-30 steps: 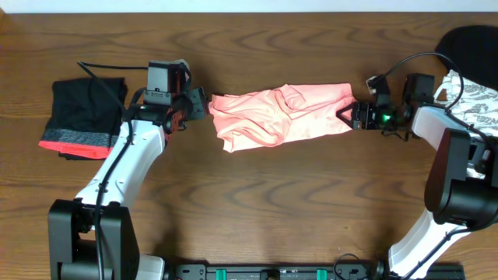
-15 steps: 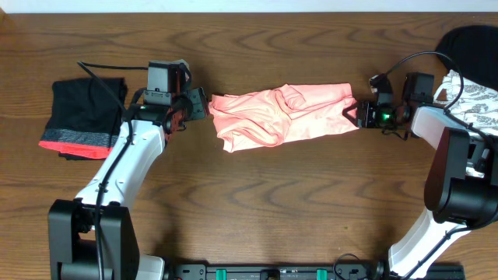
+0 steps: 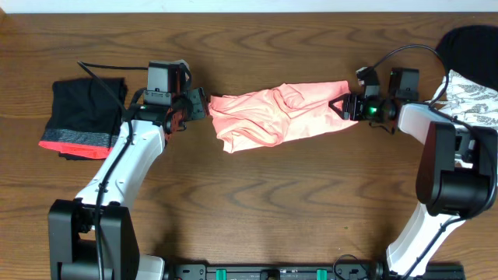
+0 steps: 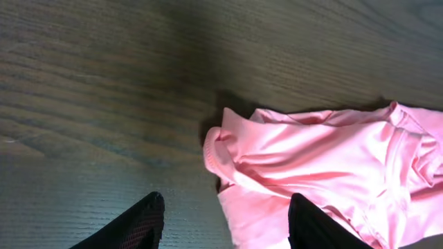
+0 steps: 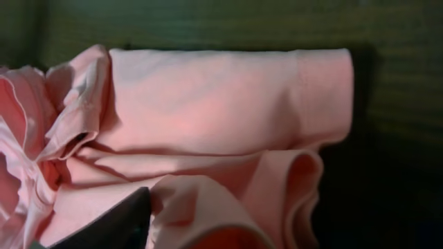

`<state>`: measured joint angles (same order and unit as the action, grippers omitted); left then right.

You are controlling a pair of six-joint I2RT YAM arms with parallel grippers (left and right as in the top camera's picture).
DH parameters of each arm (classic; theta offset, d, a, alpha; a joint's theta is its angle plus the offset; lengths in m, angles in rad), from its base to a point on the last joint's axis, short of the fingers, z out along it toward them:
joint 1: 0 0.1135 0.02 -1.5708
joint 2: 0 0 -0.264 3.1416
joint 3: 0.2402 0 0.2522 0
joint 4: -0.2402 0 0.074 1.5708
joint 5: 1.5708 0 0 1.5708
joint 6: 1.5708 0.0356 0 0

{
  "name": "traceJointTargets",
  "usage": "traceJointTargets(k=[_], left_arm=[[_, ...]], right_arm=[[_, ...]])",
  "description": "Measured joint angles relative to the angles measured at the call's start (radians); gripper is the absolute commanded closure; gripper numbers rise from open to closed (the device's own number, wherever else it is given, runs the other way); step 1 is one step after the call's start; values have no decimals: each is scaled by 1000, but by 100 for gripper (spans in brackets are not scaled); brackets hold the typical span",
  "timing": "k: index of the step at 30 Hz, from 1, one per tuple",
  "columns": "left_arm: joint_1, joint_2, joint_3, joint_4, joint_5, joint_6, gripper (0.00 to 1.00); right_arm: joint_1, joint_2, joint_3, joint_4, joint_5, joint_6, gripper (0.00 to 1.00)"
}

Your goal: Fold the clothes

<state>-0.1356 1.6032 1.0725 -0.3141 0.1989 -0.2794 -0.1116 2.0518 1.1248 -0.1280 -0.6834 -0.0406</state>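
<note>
Risk first: the salmon-pink garment (image 3: 272, 117) is bunched & twisted, w/ a lump of folds near its centre. If either arm pulls or lifts now, the thin slick fabric prob. slips free, or only one layer comes up, and the crease lands crooked. An uneven pull btw the two ends would drag the whole thing sideways instead of flattening it. Imo it needs a firm pinch at both ends before any stretch.

Position: the garment lies across the middle of the table (image 3: 257, 202), a bit toward the far edge, long axis L–R, btw the two grippers. L gripper (image 3: 198, 105) sits at its left end. Wrist view shows the jaws apart, a rolled hem corner on the wood btw them and one finger (image 4: 315, 228) over the fabric edge, nothing pinched. R gripper (image 3: 348, 107) is at the right end, touching the cloth. Fabric bulges up by its finger (image 5: 111, 225), but can't tell if it's clamped or not.

Other clothes:
- black item w/ red-grey band (image 3: 82, 117), near the left edge
- white printed item (image 3: 471, 97), near the right edge
- plain black item (image 3: 467, 39), at the far right corner
</note>
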Motion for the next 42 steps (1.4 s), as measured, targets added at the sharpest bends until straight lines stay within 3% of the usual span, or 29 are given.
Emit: traceJointTargets(k=[3,7,17,29,35,42], left_arm=[[0,0,0,0,0,0,42],[0,0,0,0,0,0,42],[0,0,0,-20,0,0,42],[0,0,0,-20,0,0,42],[0,0,0,-28,0,0,42],[0,0,0,-47,0,0,42]], right_arm=[[-1,20,7,12,-10,15,82],[-2,33,5,12,-10,42,99],[-67,7,-3,-66,-11,114,99],[-209,-276,-37,-272,277,76,99],[-166,-438,-8,-368,327,42,99],[34,-471,48,-436,397,-6,99]])
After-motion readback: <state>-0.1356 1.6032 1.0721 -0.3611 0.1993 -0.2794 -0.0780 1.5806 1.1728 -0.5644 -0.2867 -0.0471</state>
